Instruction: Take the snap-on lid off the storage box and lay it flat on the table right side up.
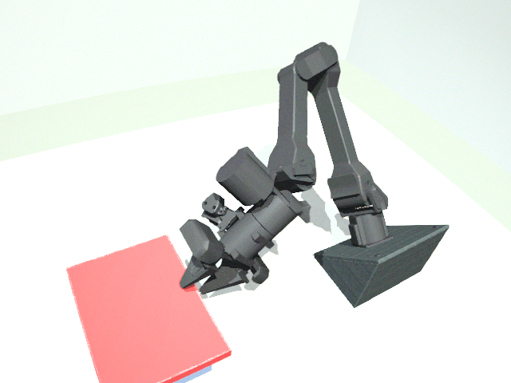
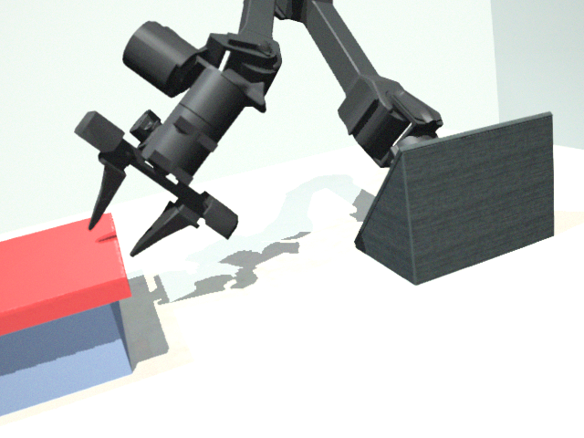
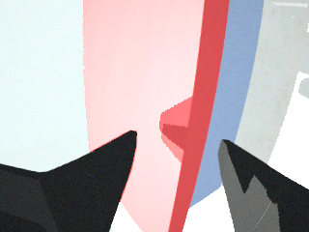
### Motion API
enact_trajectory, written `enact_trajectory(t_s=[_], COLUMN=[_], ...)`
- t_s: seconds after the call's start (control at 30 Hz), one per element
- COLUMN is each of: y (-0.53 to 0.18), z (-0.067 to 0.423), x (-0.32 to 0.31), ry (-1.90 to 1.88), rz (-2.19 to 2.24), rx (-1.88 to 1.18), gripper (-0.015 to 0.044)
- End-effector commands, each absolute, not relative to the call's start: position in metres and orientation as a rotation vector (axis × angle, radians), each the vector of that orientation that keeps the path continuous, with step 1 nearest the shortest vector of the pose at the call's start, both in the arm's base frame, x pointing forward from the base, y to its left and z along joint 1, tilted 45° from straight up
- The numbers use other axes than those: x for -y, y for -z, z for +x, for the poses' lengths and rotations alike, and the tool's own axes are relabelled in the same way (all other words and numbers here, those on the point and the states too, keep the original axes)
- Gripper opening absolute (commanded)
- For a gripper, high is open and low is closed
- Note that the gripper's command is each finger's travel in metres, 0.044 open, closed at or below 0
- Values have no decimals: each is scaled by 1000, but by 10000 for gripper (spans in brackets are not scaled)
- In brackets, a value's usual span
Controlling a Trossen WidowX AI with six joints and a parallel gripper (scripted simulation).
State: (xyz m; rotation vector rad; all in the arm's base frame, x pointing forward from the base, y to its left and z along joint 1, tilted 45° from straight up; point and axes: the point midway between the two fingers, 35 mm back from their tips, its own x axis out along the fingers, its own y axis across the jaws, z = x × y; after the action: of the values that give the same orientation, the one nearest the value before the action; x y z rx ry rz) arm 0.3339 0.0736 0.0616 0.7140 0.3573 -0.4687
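Note:
A flat red lid (image 1: 140,317) (image 2: 57,264) (image 3: 140,63) sits on the blue storage box (image 2: 70,368) (image 3: 241,63), its rim overhanging the box wall. My gripper (image 1: 191,289) (image 2: 110,243) (image 3: 179,136) is open and empty, tilted down toward the lid's edge nearest the arm base. One fingertip is over the lid's top near that edge, the other is outside the edge. In the wrist view the red rim runs between the two fingers. I see no clear contact. The box is mostly hidden under the lid in the top view.
The arm's dark wedge-shaped base (image 1: 392,267) (image 2: 476,207) stands to the right of the box. The box and lid run out of the frame at the left of the exterior view. The gripper's shadow falls on the lid's edge.

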Motion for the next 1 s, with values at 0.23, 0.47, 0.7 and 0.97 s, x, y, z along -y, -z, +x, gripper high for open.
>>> enact_trajectory(t_s=[0.23,0.47,0.7,0.97], y=[-56,-56,-56,-58], z=[343,343,343,342], x=[-70,-70,-70,-70], ry=[463,463,463,466], rz=[712,712,712,713], rx=[-357,-357,-357,-355], gripper=[156,110,0,0])
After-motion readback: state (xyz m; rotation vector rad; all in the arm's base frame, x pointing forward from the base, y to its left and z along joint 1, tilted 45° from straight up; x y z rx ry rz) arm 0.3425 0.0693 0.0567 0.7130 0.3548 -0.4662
